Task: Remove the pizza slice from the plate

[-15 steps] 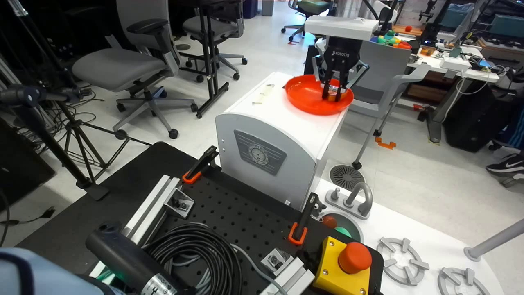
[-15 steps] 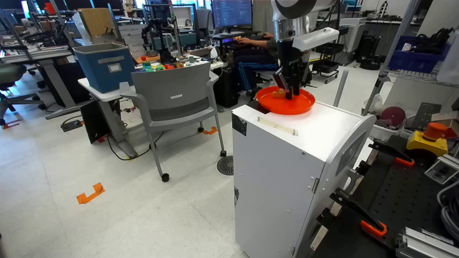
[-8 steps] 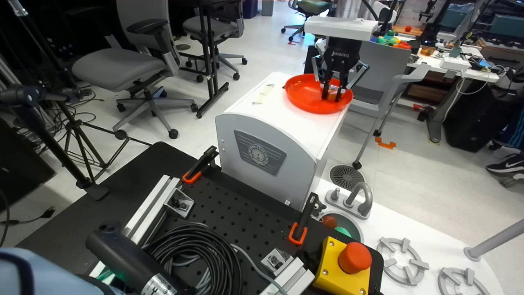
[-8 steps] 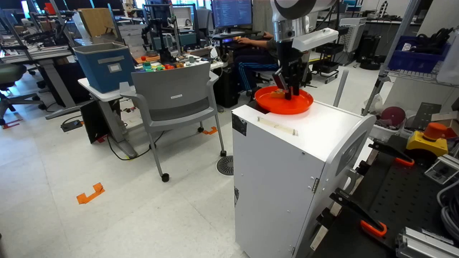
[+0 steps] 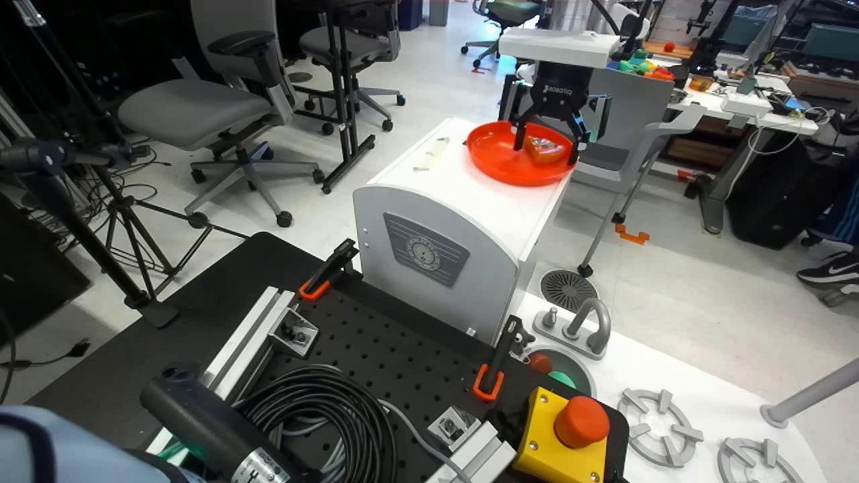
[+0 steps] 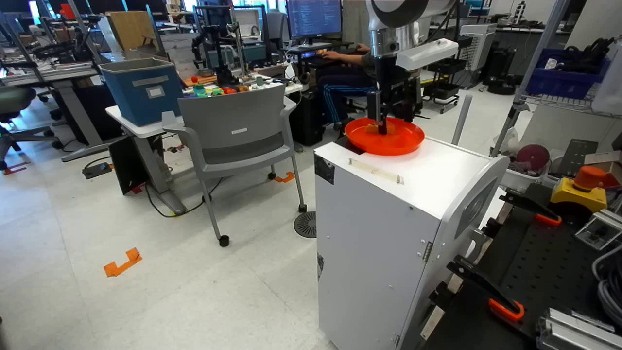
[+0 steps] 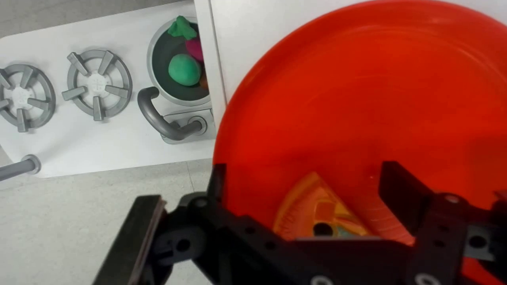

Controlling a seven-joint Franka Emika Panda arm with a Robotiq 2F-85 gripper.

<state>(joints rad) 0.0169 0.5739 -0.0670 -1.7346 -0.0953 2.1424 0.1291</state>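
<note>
In both exterior views the round orange plate (image 5: 493, 161) lies on top of the white cabinet. Inside it, near the rim, rests the pizza slice (image 5: 545, 153), an orange-yellow wedge with printed toppings. My gripper (image 7: 304, 178) is open over the plate, its fingertips low in the dish and set wide apart. The wrist view shows the pizza slice (image 7: 299, 211) between the fingers, with a gap on each side; its lower part is hidden by the gripper body. One finger (image 6: 382, 127) covers part of the slice in an exterior view.
Beside the cabinet top (image 5: 443, 201) a lower white counter carries a sink (image 7: 178, 85) with toy foods, a curved faucet (image 7: 170, 128) and burner rings (image 7: 99, 85). A grey chair (image 6: 238, 126) stands close behind the cabinet. A tape strip (image 6: 375, 170) sticks to the top.
My fingers have spread from close together to wide apart, exposing the pizza slice between them. The plate has shifted very slightly. The arm has hardly moved.
</note>
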